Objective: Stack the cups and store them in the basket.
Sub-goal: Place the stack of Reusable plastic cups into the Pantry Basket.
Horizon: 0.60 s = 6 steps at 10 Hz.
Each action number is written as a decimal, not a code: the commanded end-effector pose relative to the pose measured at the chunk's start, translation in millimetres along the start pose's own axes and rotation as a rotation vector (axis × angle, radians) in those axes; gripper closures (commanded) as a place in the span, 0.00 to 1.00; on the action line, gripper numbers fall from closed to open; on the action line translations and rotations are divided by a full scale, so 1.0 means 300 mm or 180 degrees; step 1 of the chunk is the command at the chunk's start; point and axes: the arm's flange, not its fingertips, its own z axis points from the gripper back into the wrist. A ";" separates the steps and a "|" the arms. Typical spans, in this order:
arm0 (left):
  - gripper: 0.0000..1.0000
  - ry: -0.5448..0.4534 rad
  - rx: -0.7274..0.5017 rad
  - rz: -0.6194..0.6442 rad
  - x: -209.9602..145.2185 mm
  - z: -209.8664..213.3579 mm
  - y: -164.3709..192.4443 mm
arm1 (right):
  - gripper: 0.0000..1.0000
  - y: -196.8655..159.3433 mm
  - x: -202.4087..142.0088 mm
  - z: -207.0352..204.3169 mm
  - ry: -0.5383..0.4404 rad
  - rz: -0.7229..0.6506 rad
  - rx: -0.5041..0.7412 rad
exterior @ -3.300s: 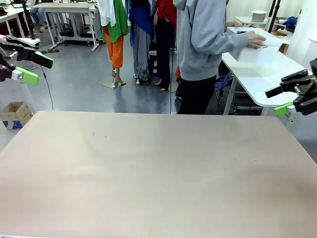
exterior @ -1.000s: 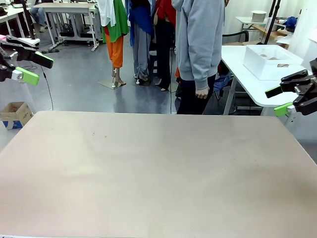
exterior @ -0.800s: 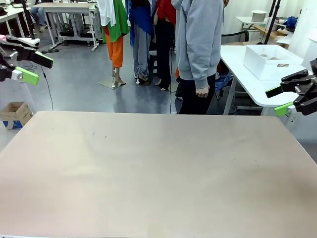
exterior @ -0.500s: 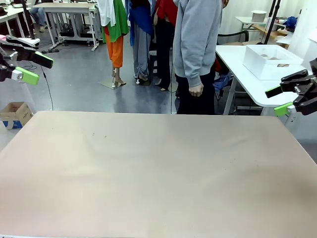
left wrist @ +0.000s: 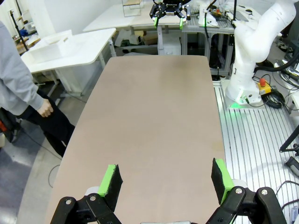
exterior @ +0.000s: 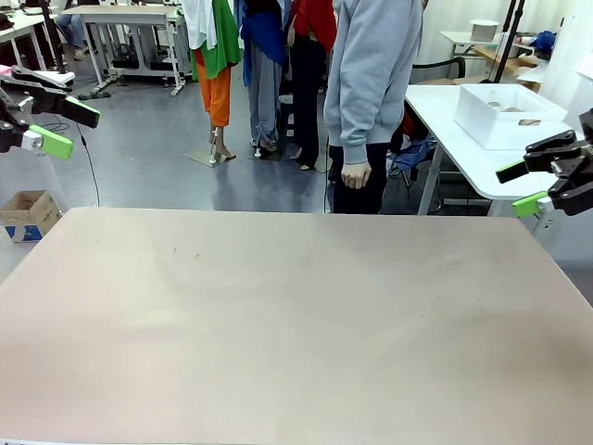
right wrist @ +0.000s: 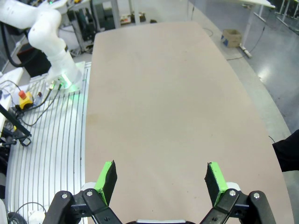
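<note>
A bare beige table (exterior: 296, 315) stretches between 2 robot arms, with a person (exterior: 371, 93) in a grey hoodie standing at its far edge, one hand (exterior: 356, 174) hanging loose at the side.

The left gripper (exterior: 51, 125) hangs above the table's left edge, its green-padded fingers spread wide and holding nothing. The right gripper (exterior: 523, 185) hangs the same way off the right edge, also wide and holding nothing. Both look parked out of the way — likely waiting, since nothing has been set on the table to work on.

The basket (exterior: 510, 113) sits on a white side table (exterior: 463, 139) behind the person and to the right, off the shared table. It lies beyond and a little above the right gripper, well apart from it, and far across the scene from the left gripper. Brownish shapes show inside it — possibly cups, but they are too small to tell.

From the left wrist, the basket (left wrist: 51, 45) shows on the side table, near the person.
</note>
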 end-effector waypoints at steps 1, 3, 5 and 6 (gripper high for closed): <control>0.00 -0.0074 -0.0012 -0.0017 0.007 0.002 0.005 | 0.00 0.004 0.006 -0.001 -0.0060 -0.0054 -0.0010; 0.00 -0.0074 -0.0012 -0.0017 0.007 0.002 0.005 | 0.00 0.004 0.006 -0.001 -0.0060 -0.0054 -0.0010; 0.00 -0.0074 -0.0012 -0.0017 0.007 0.002 0.005 | 0.00 0.004 0.006 -0.001 -0.0060 -0.0054 -0.0010; 0.00 -0.0074 -0.0012 -0.0017 0.007 0.002 0.005 | 0.00 0.004 0.006 -0.001 -0.0060 -0.0054 -0.0010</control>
